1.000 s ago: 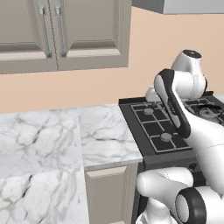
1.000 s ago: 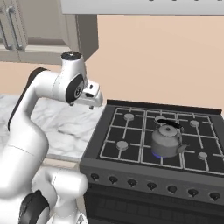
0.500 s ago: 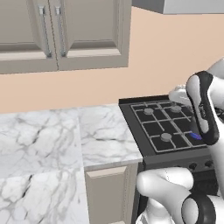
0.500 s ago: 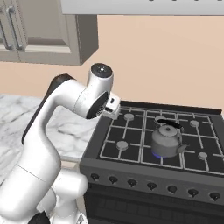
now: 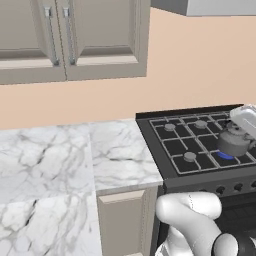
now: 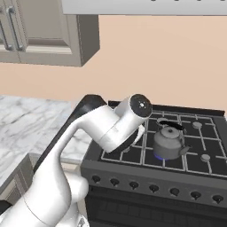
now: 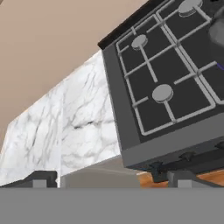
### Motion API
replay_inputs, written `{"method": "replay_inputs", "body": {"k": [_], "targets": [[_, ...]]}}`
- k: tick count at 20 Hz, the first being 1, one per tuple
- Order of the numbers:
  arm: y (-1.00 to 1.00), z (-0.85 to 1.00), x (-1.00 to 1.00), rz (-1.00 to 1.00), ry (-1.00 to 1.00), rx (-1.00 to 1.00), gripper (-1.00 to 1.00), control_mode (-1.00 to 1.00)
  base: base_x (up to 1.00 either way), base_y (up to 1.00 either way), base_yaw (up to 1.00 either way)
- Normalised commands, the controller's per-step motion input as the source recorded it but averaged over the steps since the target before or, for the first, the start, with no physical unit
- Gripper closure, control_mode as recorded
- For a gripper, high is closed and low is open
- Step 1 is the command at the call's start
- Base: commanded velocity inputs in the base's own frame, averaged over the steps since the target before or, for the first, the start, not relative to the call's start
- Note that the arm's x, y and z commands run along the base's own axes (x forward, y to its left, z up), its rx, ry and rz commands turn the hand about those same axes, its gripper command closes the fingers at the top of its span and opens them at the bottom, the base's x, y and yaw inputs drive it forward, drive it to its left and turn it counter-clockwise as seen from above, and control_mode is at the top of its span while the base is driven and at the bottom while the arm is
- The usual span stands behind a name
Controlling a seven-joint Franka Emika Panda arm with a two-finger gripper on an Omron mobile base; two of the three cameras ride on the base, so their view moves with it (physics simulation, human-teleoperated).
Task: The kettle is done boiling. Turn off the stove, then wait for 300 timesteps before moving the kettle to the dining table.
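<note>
Marble counter [image 5: 115, 155] butts the stove's [image 6: 133, 170] left edge — bare surface, open room alongside. Kettle [image 6: 168, 142] sits on a front burner over a blue flame [image 6: 158, 156], grates around it free. Gripper [image 7: 111, 181] hangs above the stove's front-left corner — released, fingers spread, grasping nothing.
</note>
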Motion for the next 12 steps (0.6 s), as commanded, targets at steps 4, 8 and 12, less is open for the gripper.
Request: {"method": "replay_inputs", "body": {"k": [4,8,12], "targets": [[-0.12,-0.18,-0.61,-0.11,-0.06,0.12,-1.00,-1.00,0.00,0.00,0.00],[0.00,-0.23,-0.61,-0.07,-0.04,0.13,-1.00,-1.00,0.00,0.00,0.00],[-0.04,-0.25,-0.64,-0.09,-0.08,0.16,-1.00,-1.00,0.00,0.00,0.00]]}}
